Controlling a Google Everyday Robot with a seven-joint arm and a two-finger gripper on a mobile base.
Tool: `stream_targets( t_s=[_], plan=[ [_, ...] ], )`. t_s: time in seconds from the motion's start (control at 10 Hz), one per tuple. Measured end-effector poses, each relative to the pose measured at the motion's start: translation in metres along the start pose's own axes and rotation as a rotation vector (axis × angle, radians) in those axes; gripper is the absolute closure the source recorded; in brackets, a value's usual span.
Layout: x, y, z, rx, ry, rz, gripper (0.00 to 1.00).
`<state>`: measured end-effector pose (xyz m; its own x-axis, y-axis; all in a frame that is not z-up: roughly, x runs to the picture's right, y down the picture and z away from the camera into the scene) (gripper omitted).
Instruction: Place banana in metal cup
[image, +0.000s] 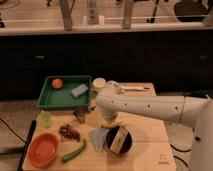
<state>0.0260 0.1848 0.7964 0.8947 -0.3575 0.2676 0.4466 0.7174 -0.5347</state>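
The banana (112, 124) is small and yellow. It shows just under the front end of my white arm, on the wooden table (150, 131). My gripper (105, 119) is at that arm end, pointing down, mostly hidden by the arm and right by the banana. The metal cup (80, 115) is small and dull grey. It stands on the table left of the gripper, just below the green tray, a short gap away.
A green tray (50, 101) holds an orange (57, 83) and a blue sponge (79, 90). Also here are a white cup (99, 83), a pale green cup (45, 118), an orange bowl (42, 149), a green pod (74, 151), grapes (69, 132), a grey cloth (97, 139) and a dark bowl (128, 144) holding a tan block (118, 139).
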Motion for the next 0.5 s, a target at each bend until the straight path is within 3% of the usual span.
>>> stream_targets(
  t_s=[0.5],
  plan=[
    [0.015,-0.002,0.009,-0.009,-0.012,0.052,0.2]
  ],
)
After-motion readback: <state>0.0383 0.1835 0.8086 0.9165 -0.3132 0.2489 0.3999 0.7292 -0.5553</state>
